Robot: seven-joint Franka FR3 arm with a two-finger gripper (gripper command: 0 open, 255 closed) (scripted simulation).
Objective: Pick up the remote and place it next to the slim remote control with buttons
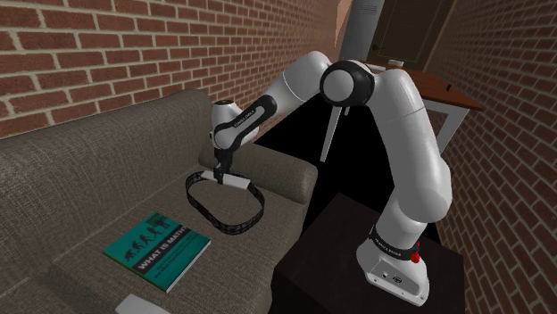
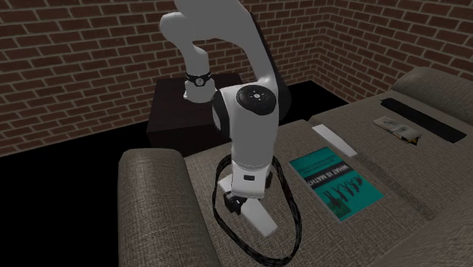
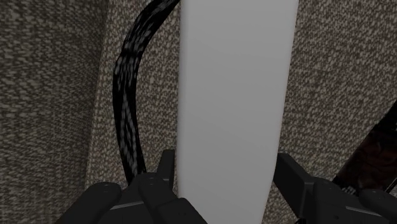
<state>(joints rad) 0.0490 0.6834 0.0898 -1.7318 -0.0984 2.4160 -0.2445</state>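
Broad grey-brown woven sofa before red brick walls, with a black area beyond its armrest in the shoulder view. White arm with dark joints, rising from a dark box stand and bending down over the seat cushion nearest that armrest. Teal book flat on the same cushion, white letters reading "WHAT IS MATH?" on its cover. Black patterned strap laid in a loose loop between book and armrest. On the far cushion in the second exterior view, a slim black remote lying along the far armrest, well apart from the arm, and a second pale slab just beyond the book. Inside the strap's loop, near its armrest end, the white remote: a long, flat, plain slab, smooth and unmarked, no buttons to be seen on its upper face, lying level with the seat fabric, the strap running close along one side. Directly above it the black gripper, pointing straight down, fingers pressed to the slab's two long edges, pinching it across its width.
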